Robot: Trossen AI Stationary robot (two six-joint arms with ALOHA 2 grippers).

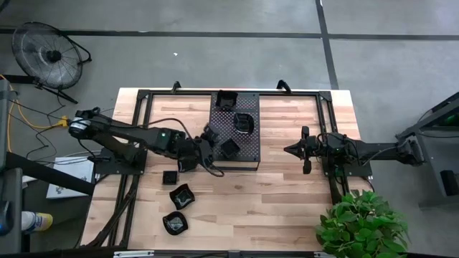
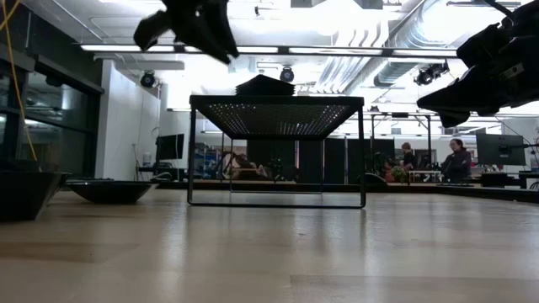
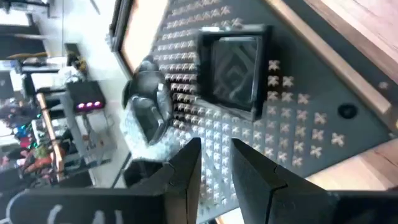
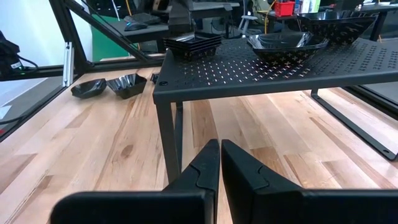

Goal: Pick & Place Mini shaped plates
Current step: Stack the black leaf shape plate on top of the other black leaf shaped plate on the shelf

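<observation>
pale wooden planks make up the desk (image 1: pixel 272 186), and on it stands a large black perforated metal tray (image 1: pixel 247 147) raised on thin legs. we see small glossy black plates on the tray in the high view: a square plate (image 1: pixel 226 100) at its far edge, a rounded plate (image 1: pixel 244 123) near its middle and a stack of square plates (image 1: pixel 229 147) toward its near left corner. three more lie on the bare wood to the near left: a small square plate (image 1: pixel 170 177), a wavy-edged plate (image 1: pixel 181 195) and a rounded dish (image 1: pixel 174 223) nearest the desk's front edge.

our left hand (image 1: pixel 209 152) hangs above the tray's left edge, just beside the near stack of square plates. in the left wrist view its fingers (image 3: pixel 186 168) stand a little apart with nothing between them, and the perforated surface with the stack of square plates (image 3: pixel 235 70) lies below. we judge that a plate has been set down and the hand is empty, between one placement and the next pick.

our right hand (image 1: pixel 305 150) waits well to the right of the tray, closed on nothing, its fingers pressed together in the right wrist view (image 4: pixel 217 163).

the next move, in our judgement, calls for the left hand to swing toward the plates on the wood, open wider and come down over a rim. the plates are glossy and shallow, so the grip may slip.
</observation>
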